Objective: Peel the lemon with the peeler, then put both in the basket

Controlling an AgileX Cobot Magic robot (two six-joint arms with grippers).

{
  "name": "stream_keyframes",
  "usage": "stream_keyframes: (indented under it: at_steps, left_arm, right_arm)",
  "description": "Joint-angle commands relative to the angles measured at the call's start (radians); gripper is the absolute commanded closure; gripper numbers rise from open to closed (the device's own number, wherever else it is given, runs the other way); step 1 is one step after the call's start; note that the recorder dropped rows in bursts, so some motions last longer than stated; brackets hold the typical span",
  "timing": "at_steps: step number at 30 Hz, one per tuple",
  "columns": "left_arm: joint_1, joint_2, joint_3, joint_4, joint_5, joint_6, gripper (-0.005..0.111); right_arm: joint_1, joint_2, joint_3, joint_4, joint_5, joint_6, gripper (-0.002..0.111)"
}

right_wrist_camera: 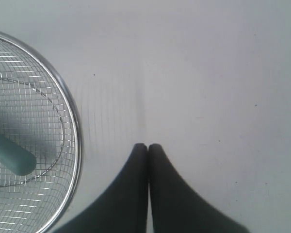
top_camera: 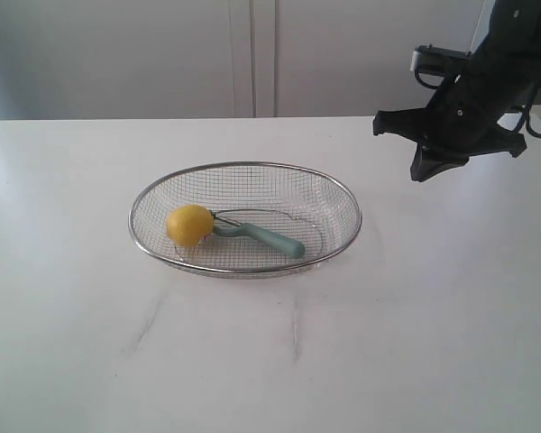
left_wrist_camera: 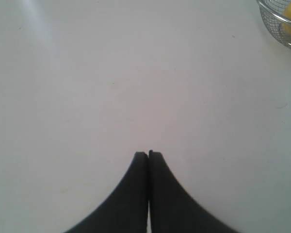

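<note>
While the exterior view takes in the whole basket [top_camera: 243, 165] on the white table [top_camera: 72, 316], with the lemon [top_camera: 190, 225] lying inside toward its left end and the peeler [top_camera: 266, 236] beside it, head against the lemon and handle angled toward the right, only the right arm is seen there, raised above the table to the right of the basket. The left gripper [left_wrist_camera: 148, 154] is shown by its own wrist view alone, jaws pressed together over bare table, with a piece of basket rim and a sliver of yellow caught at one corner. The right gripper [right_wrist_camera: 148, 145] is likewise seen with jaws pressed together, just outside the rim; the handle's end is made out through the mesh, while the lemon is left out of that view.
</note>
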Motion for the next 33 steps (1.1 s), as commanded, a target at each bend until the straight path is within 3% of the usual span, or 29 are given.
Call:
stream_keyframes:
  at_steps: [1, 24, 33]
  left_arm:
    - [0.001, -0.004, 0.007, -0.002, 0.002, -0.006, 0.107]
    - [0.001, -0.004, 0.007, -0.002, 0.002, -0.006, 0.107]
    - [0.001, -0.004, 0.007, -0.002, 0.002, -0.006, 0.107]
  right_arm:
    - [-0.004, -0.003, -0.003, -0.008, -0.004, -0.001, 0.108]
    - [-0.002, -0.226, 0.000, -0.041, -0.004, -0.065, 0.108]
    - [-0.002, -0.415, 0.184, -0.074, -0.162, -0.065, 0.108]
